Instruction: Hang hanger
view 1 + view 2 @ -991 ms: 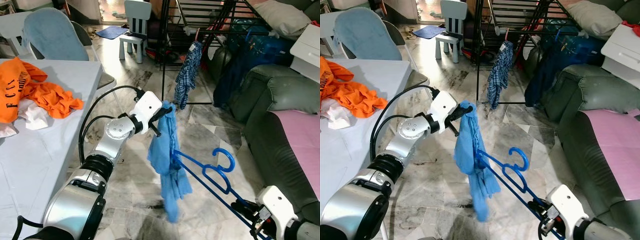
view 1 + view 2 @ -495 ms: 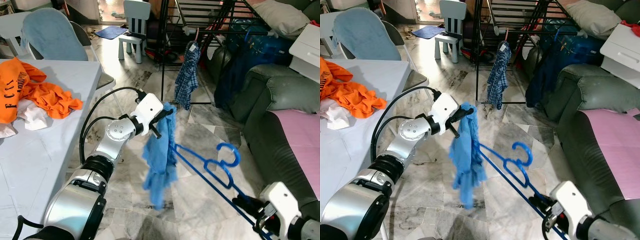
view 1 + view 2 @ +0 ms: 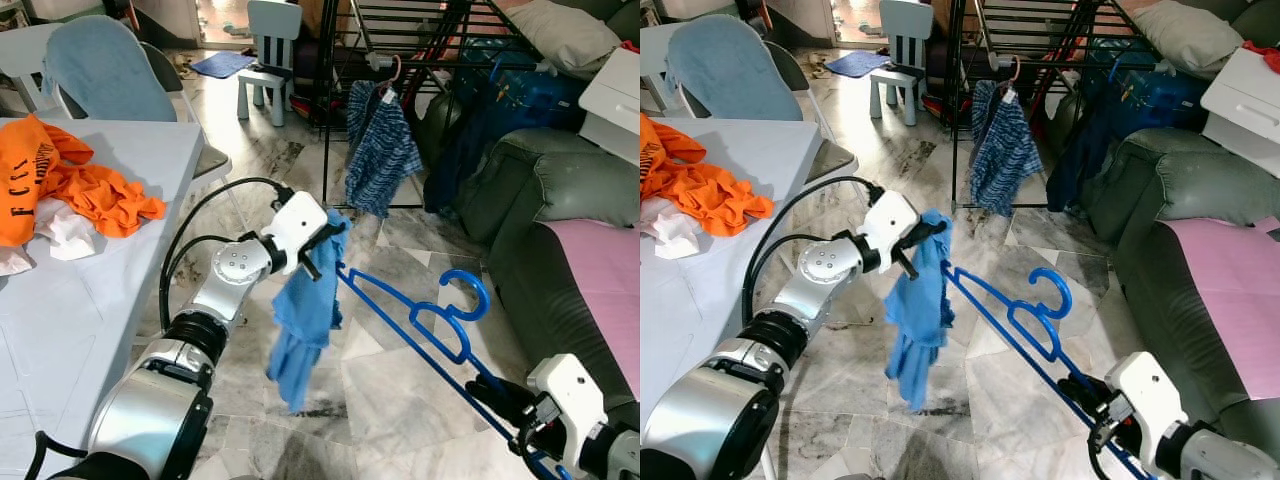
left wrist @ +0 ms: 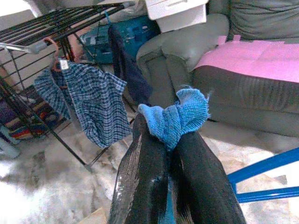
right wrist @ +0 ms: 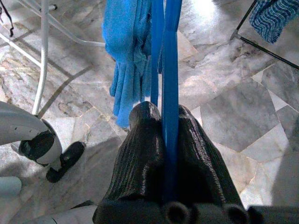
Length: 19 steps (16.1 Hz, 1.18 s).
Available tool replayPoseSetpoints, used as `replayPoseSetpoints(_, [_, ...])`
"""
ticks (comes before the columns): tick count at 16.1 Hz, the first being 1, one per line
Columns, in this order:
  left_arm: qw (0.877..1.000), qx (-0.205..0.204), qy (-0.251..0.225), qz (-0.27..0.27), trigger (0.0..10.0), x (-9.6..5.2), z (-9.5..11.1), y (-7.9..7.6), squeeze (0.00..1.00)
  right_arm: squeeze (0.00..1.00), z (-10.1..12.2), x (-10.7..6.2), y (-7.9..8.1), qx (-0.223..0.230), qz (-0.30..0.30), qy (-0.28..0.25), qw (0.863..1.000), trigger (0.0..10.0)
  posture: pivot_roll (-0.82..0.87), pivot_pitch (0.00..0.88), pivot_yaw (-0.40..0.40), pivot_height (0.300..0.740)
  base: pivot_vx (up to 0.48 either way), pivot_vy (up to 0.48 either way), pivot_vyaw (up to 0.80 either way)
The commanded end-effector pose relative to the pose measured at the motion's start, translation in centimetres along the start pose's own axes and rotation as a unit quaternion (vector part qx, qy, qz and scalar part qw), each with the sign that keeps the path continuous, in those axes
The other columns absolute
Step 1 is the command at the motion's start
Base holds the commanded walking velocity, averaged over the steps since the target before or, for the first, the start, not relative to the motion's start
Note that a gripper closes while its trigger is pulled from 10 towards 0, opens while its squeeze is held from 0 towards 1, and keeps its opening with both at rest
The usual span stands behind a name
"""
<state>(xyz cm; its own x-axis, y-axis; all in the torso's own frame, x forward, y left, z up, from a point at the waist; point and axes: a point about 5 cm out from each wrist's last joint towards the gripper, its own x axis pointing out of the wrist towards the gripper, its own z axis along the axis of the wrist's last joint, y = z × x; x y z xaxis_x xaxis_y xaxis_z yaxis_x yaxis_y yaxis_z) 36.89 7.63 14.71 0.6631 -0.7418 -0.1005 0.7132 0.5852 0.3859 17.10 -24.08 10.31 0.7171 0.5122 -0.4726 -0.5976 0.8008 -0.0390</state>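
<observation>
A grey sofa [image 3: 560, 190] with a pink cover [image 3: 600, 270] runs along the robot's right side, over a marble floor [image 3: 400, 370]. On the robot's left stands a pale bench [image 3: 90, 290] that carries a crumpled orange garment [image 3: 70, 185]. Behind the bench is a chair draped in light blue [image 3: 100, 70], and farther back a small pale child's chair [image 3: 268, 55]. At the far side of the floor stands a black drying rack [image 3: 400, 40]; a blue checked garment [image 3: 380, 150] hangs from it on a pink hanger hook, and a dark blue garment [image 3: 470, 130] hangs beside it near the sofa.

The left gripper [image 4: 168, 140] is held out over the floor to the right of the bench, its jaws pressed together on the top edge of a blue cloth [image 3: 300, 310], which hangs down limp below it. The right gripper [image 5: 163, 126] is low near the sofa's front, its jaws pinching the blue hanger [image 3: 420, 315] by its lower end. The hanger slants up across the floor from that gripper toward the cloth, its far end reaching the cloth just below the left gripper, and its hook [image 3: 465, 290] stands upward at mid-length, well apart from the rack.
</observation>
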Motion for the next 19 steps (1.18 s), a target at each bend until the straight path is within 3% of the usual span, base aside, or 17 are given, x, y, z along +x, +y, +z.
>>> replayPoseSetpoints(1, [0.999, 0.017, -0.032, -0.016, 10.0, 0.5, 1.6, 0.2, 0.00, 0.00, 0.1, 0.1, -0.2, -0.007, 0.004, -0.003, 1.000, 10.0, 0.01, 0.000, -0.053, 0.740, 0.000, 0.000, 0.00])
replayPoseSetpoints(4, [0.996, 0.016, -0.068, -0.054, 10.0, 0.5, 2.5, -0.4, 0.00, 0.00, -0.2, 0.6, -0.1, -0.001, 0.012, 0.002, 1.000, 10.0, 0.02, 0.000, -0.053, 0.740, 0.000, 0.000, 0.00])
replayPoseSetpoints(10, [0.988, 0.005, -0.134, -0.080, 10.0, 0.8, 4.8, -0.6, 0.00, 0.00, -1.7, 1.7, 0.3, 0.027, 0.017, 0.014, 0.999, 10.0, 0.02, 0.000, -0.057, 0.740, 0.000, 0.000, 0.00])
replayPoseSetpoints(15, [0.979, -0.030, -0.179, -0.090, 10.0, 0.7, 6.7, -0.1, 0.00, 0.00, -3.5, 2.3, -3.0, 0.056, -0.125, 0.016, 0.990, 10.0, 0.02, 0.000, -0.060, 0.740, 0.000, 0.000, 0.00])
replayPoseSetpoints(16, [0.979, -0.032, -0.177, -0.098, 10.0, 0.6, 6.6, -0.3, 0.00, 0.00, -3.1, 2.0, -4.7, 0.080, -0.188, -0.013, 0.979, 10.0, 0.03, 0.000, -0.058, 0.740, 0.000, 0.000, 0.00])
replayPoseSetpoints(19, [0.975, -0.042, -0.179, -0.123, 10.0, 0.6, 6.4, -1.5, 0.00, 0.00, -2.8, 1.4, -6.4, 0.118, -0.250, -0.051, 0.960, 10.0, 0.02, 0.000, -0.059, 0.740, 0.000, 0.000, 0.00])
